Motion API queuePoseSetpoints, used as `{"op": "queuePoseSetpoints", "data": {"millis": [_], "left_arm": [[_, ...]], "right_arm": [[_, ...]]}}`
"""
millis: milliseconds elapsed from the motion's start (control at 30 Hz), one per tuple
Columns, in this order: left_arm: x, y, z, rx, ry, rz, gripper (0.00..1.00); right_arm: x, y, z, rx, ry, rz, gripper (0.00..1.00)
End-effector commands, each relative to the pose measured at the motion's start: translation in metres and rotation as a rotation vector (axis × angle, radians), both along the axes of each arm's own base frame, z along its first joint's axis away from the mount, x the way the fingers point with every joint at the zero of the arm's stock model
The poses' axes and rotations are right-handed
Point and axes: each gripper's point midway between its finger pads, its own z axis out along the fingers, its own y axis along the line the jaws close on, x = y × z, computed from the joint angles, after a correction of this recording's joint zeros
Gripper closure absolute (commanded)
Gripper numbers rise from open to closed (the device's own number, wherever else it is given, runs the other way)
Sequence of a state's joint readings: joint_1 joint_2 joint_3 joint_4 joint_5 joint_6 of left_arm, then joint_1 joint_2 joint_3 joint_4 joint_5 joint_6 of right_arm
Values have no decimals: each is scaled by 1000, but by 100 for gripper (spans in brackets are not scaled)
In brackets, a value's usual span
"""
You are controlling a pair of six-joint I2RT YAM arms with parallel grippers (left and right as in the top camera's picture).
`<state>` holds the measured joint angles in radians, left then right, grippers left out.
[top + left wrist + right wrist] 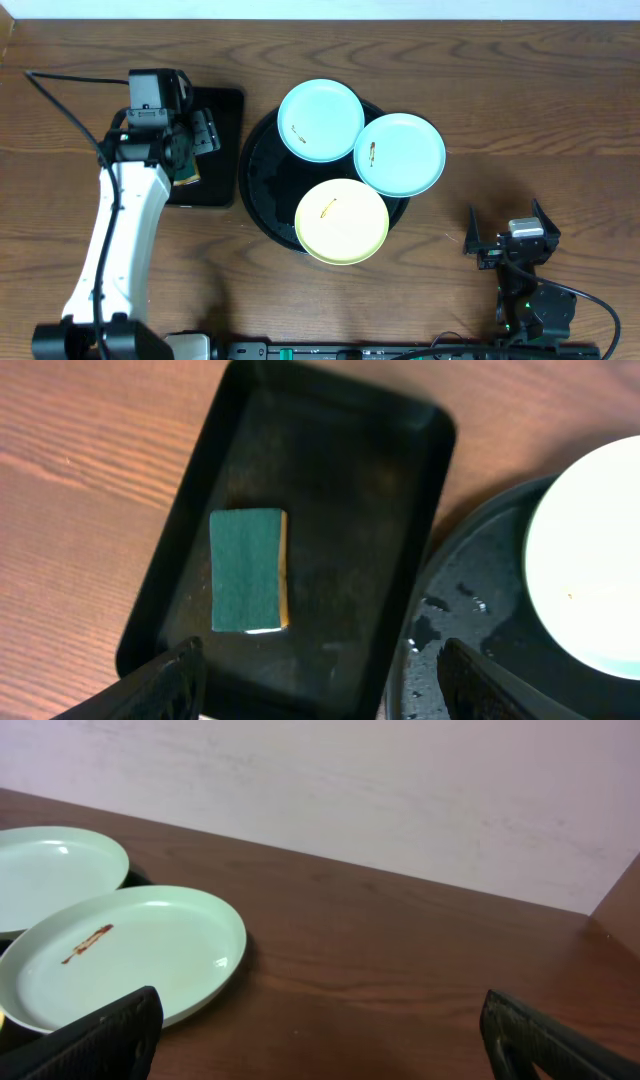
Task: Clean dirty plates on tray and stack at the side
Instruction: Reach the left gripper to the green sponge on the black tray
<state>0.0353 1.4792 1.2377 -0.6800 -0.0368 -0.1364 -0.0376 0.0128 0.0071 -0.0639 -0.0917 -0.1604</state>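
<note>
Just left of the tray point(258, 170) and its three plates point(320, 120), the left pincer point(320, 688) hangs spread apart.

Plates point(320, 121): we read no lettering or numbers on them.
Round tray point(265, 185): we find no label or brand.
Rectangular tray point(330, 480): we see no writing on it.
Sponge point(245, 570): we see no print.
Readable text overall: we find none in any view.
</note>
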Motion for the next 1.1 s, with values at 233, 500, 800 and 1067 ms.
{"op": "queuePoseSetpoints", "data": {"millis": [233,500,800,1067], "left_arm": [[-5,49,-69,35,227,56,25],[-1,41,-100,-107,271,-41,25],[4,42,-122,-111,295,-45,24],[16,53,-133,-61,272,-25,23]], "right_arm": [[0,3,-1,18,5,10,1],[0,3,-1,18,5,10,1],[0,3,-1,18,5,10,1],[0,3,-1,18,5,10,1]]}}
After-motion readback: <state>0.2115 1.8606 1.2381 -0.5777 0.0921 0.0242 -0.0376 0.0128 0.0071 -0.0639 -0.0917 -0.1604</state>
